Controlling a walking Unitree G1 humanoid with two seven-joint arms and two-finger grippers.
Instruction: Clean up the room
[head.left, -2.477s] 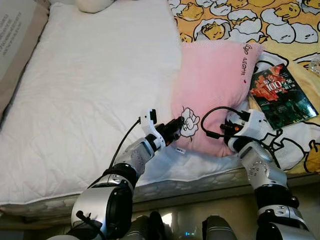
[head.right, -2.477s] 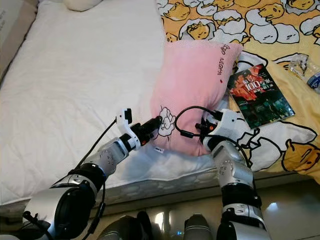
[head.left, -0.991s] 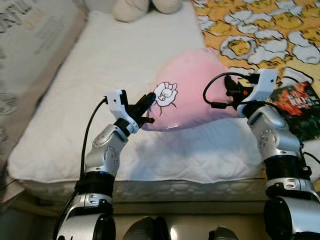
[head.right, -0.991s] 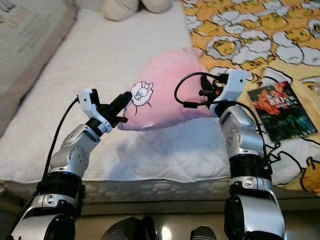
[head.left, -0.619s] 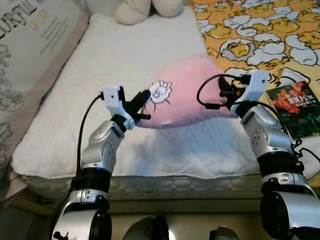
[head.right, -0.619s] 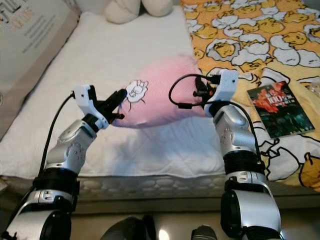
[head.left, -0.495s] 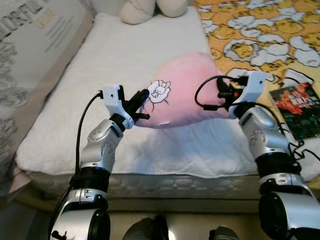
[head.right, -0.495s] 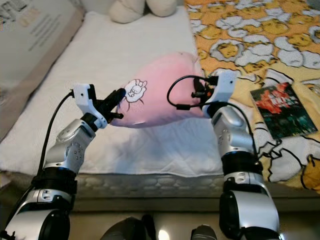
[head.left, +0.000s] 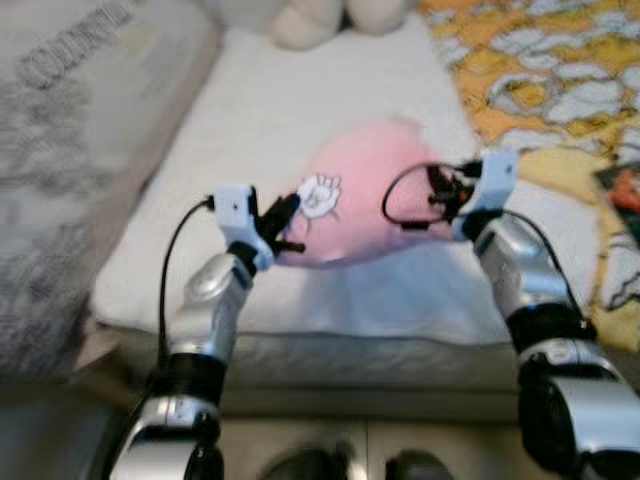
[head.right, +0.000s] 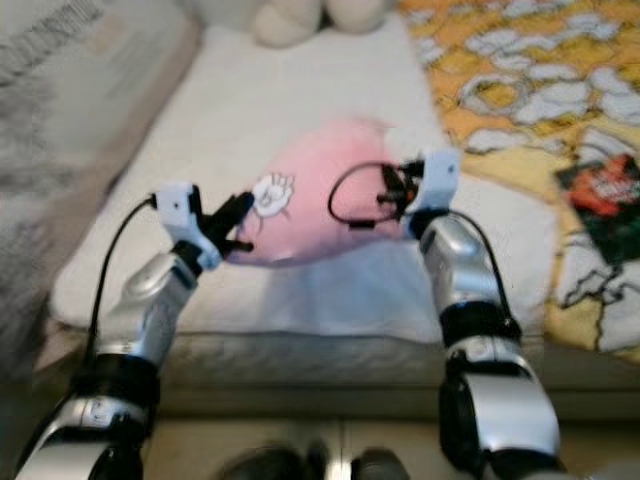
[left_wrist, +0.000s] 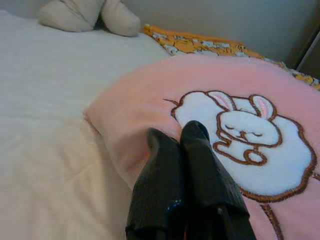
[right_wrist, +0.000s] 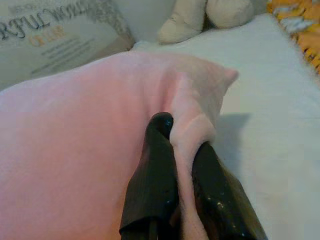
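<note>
Pillow (head.left: 365, 190) being carried over the white mattress (head.left: 300, 100) by both grippers.
Left gripper (left_wrist: 180, 137) is pinching the 9 o'clock corner, right gripper (right_wrist: 182, 135) is clamping the 3 o'clock edge; keeping both level should prevent dragging.

Bedroom: mattress (head.left: 300, 120), plush toy (head.left: 340, 18), cartoon quilt (head.left: 540, 70).

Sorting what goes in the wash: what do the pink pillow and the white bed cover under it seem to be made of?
The pink pillow with the embroidered white rabbit looks like soft plush fleece: matte, fuzzy nap, bunching between the right gripper fingers. The white bed cover looks like matte woven fabric, probably cotton; its blur leaves that open.
</note>
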